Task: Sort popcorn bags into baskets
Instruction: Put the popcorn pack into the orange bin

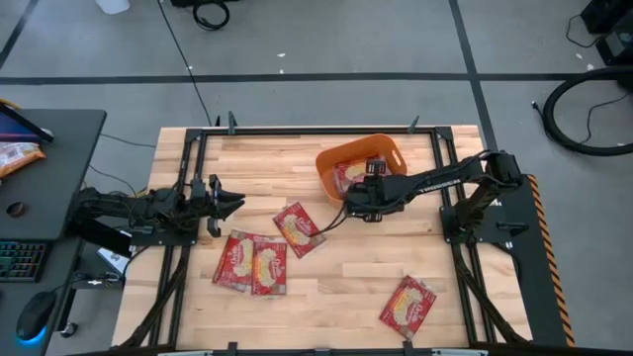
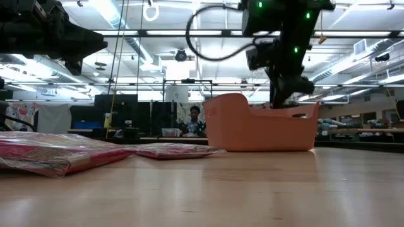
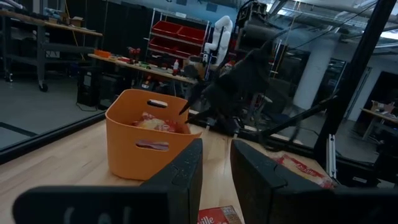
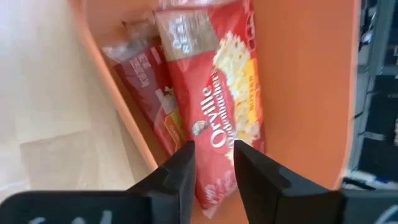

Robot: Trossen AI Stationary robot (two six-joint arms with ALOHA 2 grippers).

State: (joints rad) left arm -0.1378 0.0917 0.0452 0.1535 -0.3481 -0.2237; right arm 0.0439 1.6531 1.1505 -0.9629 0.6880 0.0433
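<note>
The orange tub point(image 1: 331, 158) stands at the table's far middle, also seen in the low view point(image 2: 252, 129). It holds at least two red popcorn bags: one face up point(image 4: 230, 74), and another point(image 4: 146, 81) wedged beside it along the tub's wall. My right gripper point(image 4: 213, 146) hangs open over the tub point(image 1: 371, 176), fingers pointing down above the face-up bag's lower end. Several more bags lie flat on the wood: one point(image 1: 299, 227), an overlapping pair point(image 1: 252, 262), and one near the front edge point(image 1: 407, 305). My left gripper point(image 1: 237, 205) waits open at the left.
The table's black frame rails run along its edges point(image 1: 316, 129). A desk with a keyboard point(image 1: 20, 259) stands off the left side. In the left wrist view the right arm point(image 3: 249, 81) reaches over the tub point(image 3: 134, 134). Bare wood lies between the loose bags.
</note>
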